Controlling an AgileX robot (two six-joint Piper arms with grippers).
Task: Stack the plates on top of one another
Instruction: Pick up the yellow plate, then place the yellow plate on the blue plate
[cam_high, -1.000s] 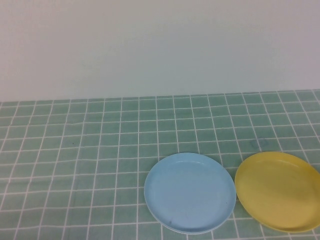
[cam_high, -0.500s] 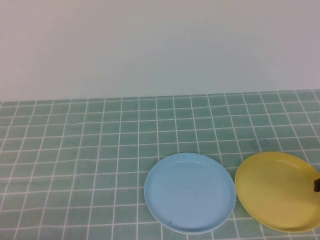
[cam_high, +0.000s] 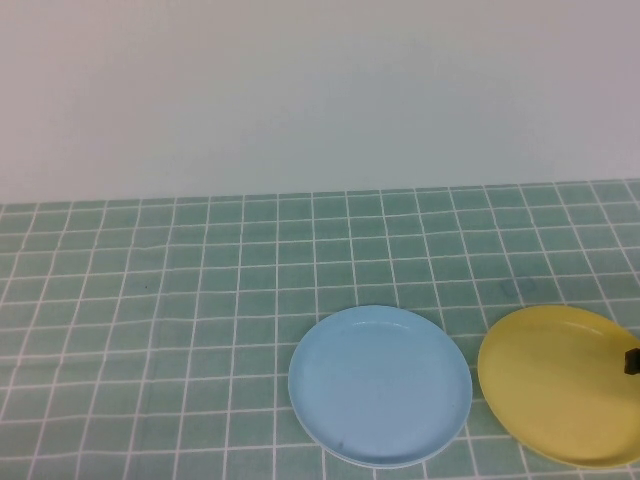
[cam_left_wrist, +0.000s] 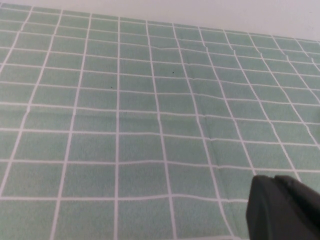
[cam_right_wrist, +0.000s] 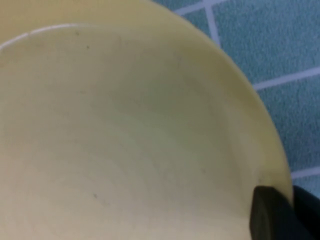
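Little of the robot shows. The left gripper (cam_left_wrist: 285, 207) appears as matte black, blocky fingers with rounded edges. The right gripper (cam_right_wrist: 282, 212) shows the same plain black fingers, unmarked.

My right gripper (cam_high: 632, 361) now pokes in at the right edge, its fingers squeezed onto the rim of the yellow plate (cam_high: 560, 385). The plate now sits a little farther right than before.

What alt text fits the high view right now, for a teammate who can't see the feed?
The right gripper reaches in from the right edge and pinches the yellow plate at its rim, on the green tiled tablecloth. A light blue plate lies just to its left, apart. The left gripper is out of this view.
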